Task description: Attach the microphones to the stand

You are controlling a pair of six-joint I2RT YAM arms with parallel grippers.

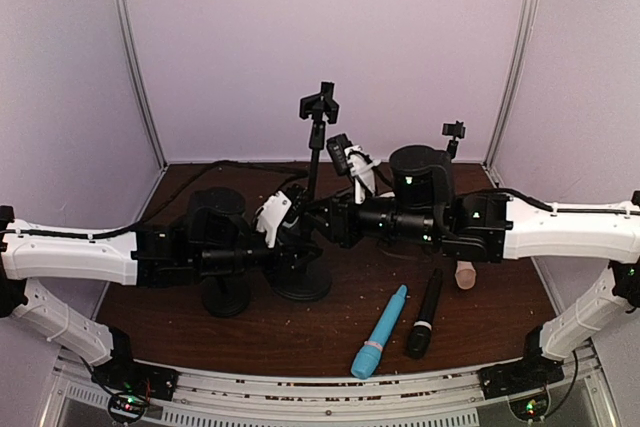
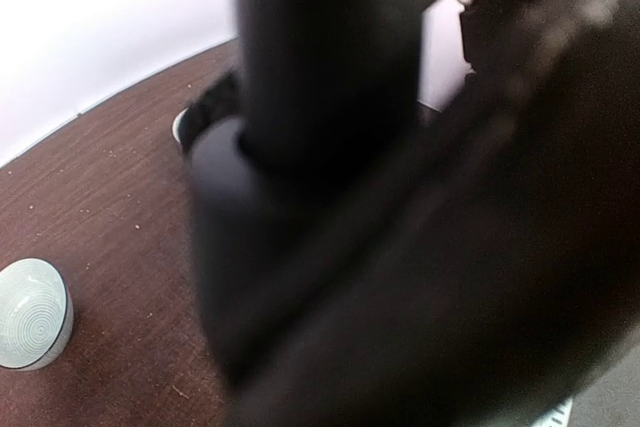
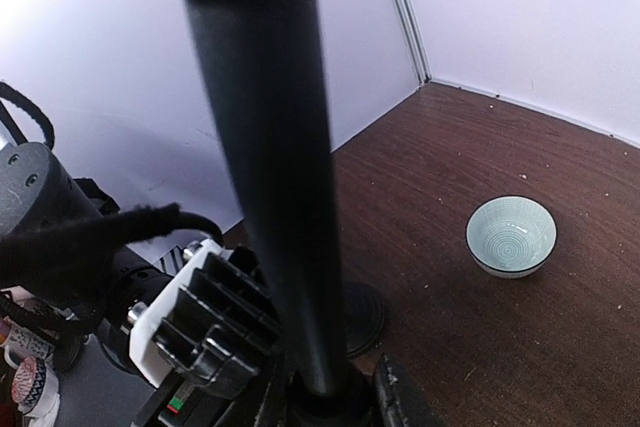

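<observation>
The black stand (image 1: 316, 152) rises mid-table from a round base (image 1: 300, 283), with an empty clip (image 1: 320, 105) on top. My left gripper (image 1: 298, 230) is shut on its pole (image 2: 320, 57) low down; its ribbed finger (image 3: 205, 312) shows pressed beside the pole. My right gripper (image 3: 335, 402) comes in from the other side, jaws part open beside the pole. A light blue microphone (image 1: 380, 331) and a black microphone (image 1: 424, 314) lie side by side near the front. The cream-beige microphone (image 1: 465, 275) lies half hidden under my right arm.
A second stand base (image 1: 226, 297) sits left of the held stand, and a small clip (image 1: 453, 130) stands at the back right. A pale ringed bowl (image 3: 511, 235) rests on the brown table (image 3: 560, 347); it shows in both wrist views. White walls enclose three sides.
</observation>
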